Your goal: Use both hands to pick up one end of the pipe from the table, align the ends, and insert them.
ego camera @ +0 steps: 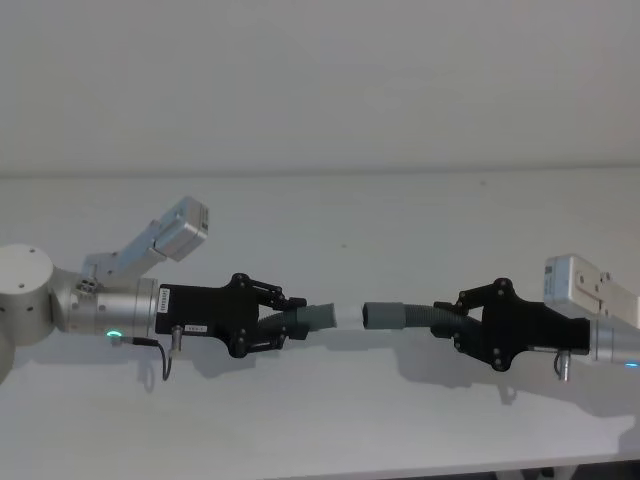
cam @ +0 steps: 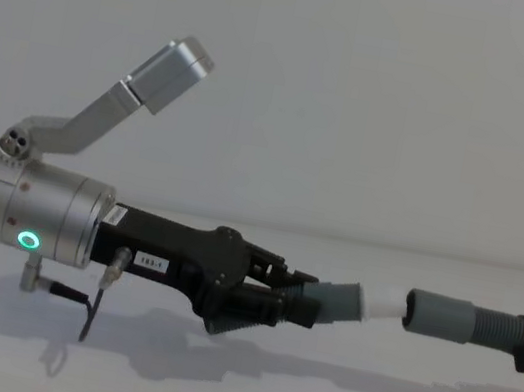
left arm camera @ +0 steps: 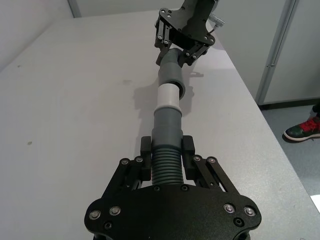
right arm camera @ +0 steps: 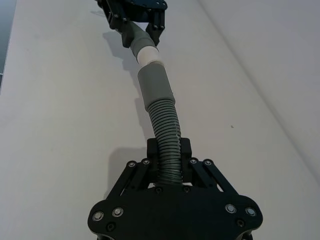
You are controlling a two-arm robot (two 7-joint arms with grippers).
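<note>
My left gripper (ego camera: 288, 320) (cam: 296, 302) is shut on the ribbed body of one pipe piece (left arm camera: 165, 167), whose narrow grey cuff (cam: 333, 301) ends in a white tip (cam: 380, 302). From the other side, my right gripper (ego camera: 452, 325) is shut on the second ribbed pipe piece (right arm camera: 166, 122), with its wide grey cuff (ego camera: 385, 314) (cam: 439, 316) pointing left. Both pieces hang just above the white table (ego camera: 330, 420), roughly in line. The white tip (left arm camera: 168, 97) (right arm camera: 148, 54) sits right at the wide cuff's mouth (left arm camera: 173, 71); I cannot tell whether it has entered.
A thin black cable (ego camera: 165, 355) hangs under my left wrist. The table's side edge (left arm camera: 250, 100) drops to the floor, where a person's shoe (left arm camera: 304, 130) stands. A pale wall (ego camera: 320, 80) rises behind the table.
</note>
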